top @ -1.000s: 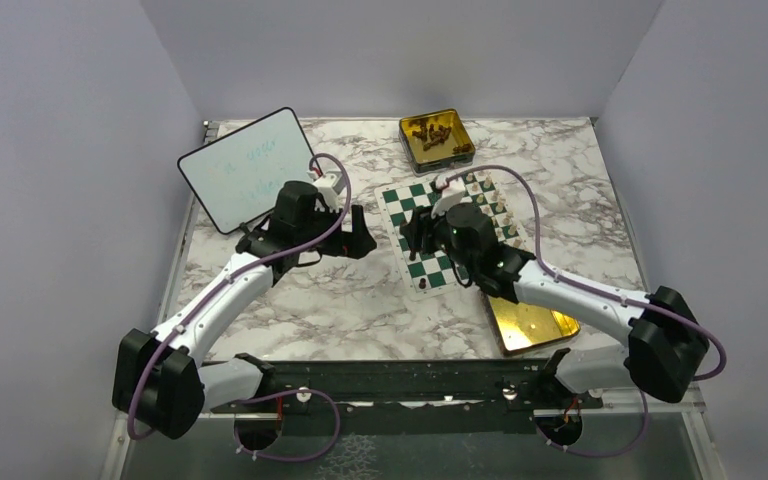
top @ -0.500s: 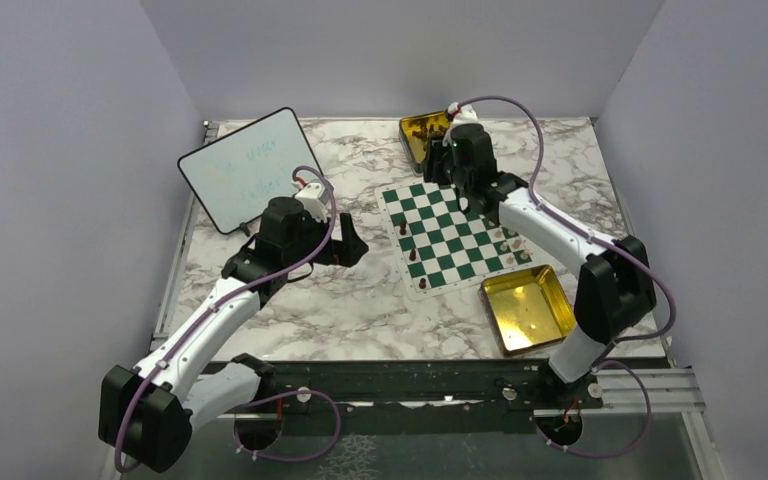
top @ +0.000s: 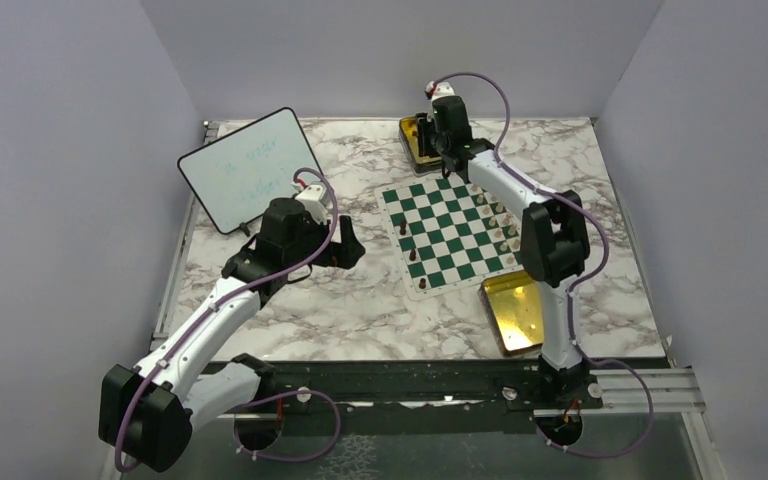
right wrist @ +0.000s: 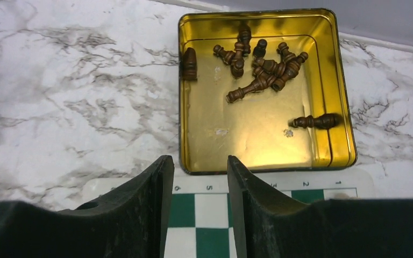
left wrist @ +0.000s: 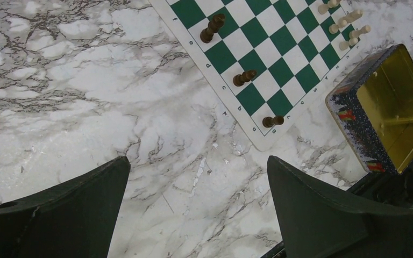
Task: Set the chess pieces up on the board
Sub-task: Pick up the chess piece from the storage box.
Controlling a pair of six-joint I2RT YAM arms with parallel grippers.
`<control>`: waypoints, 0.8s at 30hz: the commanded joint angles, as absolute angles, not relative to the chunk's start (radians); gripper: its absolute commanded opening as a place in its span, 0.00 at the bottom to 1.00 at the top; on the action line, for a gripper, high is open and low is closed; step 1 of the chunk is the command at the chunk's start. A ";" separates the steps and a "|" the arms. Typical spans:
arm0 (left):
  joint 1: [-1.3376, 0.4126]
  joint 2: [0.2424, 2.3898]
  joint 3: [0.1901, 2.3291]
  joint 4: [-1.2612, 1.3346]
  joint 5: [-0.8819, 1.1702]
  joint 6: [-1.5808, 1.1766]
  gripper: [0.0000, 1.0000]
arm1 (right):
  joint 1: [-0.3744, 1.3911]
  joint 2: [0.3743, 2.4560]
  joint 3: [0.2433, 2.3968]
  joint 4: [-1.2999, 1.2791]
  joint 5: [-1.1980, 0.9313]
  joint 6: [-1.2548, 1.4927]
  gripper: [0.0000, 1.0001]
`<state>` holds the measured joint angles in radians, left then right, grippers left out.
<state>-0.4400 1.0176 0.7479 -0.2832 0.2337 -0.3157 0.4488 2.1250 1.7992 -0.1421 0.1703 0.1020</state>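
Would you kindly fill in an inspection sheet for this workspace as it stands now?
Surface: marble table, bare in front of the left arm.
Job's things: board lies flat; three dark pieces stand along one side, cream pieces along the opposite side; unplaced pieces lie in the far tin.
Clutter: near tin, no pieces seen inside; whiteboard.
Grippers: left claw open, empty, over marble; right claw open, empty, above the far tin.
Cables: purple cables loop along both arms.
Surroundings: plain walls.
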 commanded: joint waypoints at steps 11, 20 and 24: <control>-0.440 1.017 0.768 -0.291 0.201 -0.299 0.99 | 0.357 2.490 2.179 -0.085 0.038 -0.040 0.45; -0.440 1.040 0.770 -0.296 0.177 -0.294 0.99 | 0.338 2.661 2.351 -0.025 -0.031 -0.107 0.44; -0.440 1.059 0.770 -0.297 0.173 -0.294 0.99 | 0.327 2.715 2.388 -0.008 -0.019 -0.111 0.44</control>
<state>-0.4400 1.0447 0.7479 -0.2867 0.2001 -0.3080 0.3378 2.6564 2.3344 -0.0597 0.0059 -0.0841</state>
